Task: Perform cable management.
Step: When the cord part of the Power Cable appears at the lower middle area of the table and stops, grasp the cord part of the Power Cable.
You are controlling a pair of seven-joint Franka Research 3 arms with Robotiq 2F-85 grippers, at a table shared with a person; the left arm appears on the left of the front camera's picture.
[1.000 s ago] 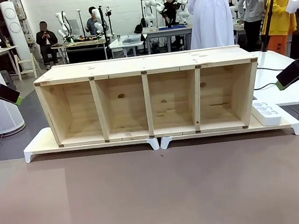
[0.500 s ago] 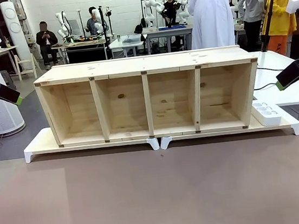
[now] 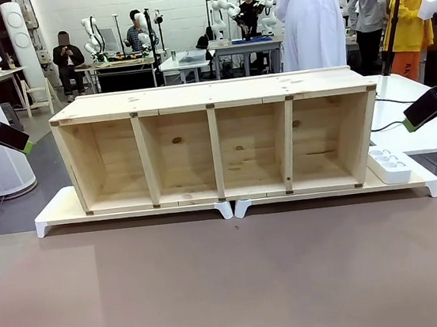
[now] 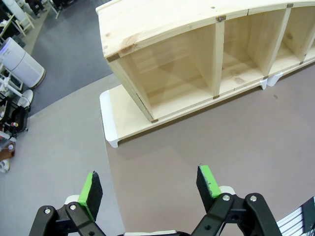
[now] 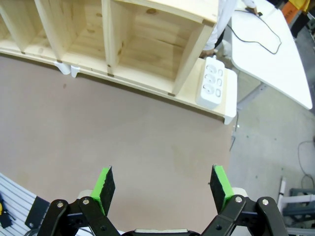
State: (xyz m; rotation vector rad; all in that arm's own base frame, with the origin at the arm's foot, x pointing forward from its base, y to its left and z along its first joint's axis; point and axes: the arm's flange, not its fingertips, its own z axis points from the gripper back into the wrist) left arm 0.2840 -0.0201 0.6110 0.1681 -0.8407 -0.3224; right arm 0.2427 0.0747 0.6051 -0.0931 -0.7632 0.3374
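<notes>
1. Now, my right pincer (image 5: 162, 184) hangs above the brown bench (image 5: 123, 128), fingers spread wide, holding nothing.
2. The power strip (image 5: 212, 82) lies ahead of it, beside the wooden shelf (image 5: 147, 29); its black cable (image 3: 389, 123) trails beyond, loose across the white bench (image 5: 275, 64).
3. My left pincer (image 4: 147, 187) also gapes, empty, held back, I judge, leaving the reach clear.

Person in white (image 3: 311, 20), far side — edged slightly right
</notes>
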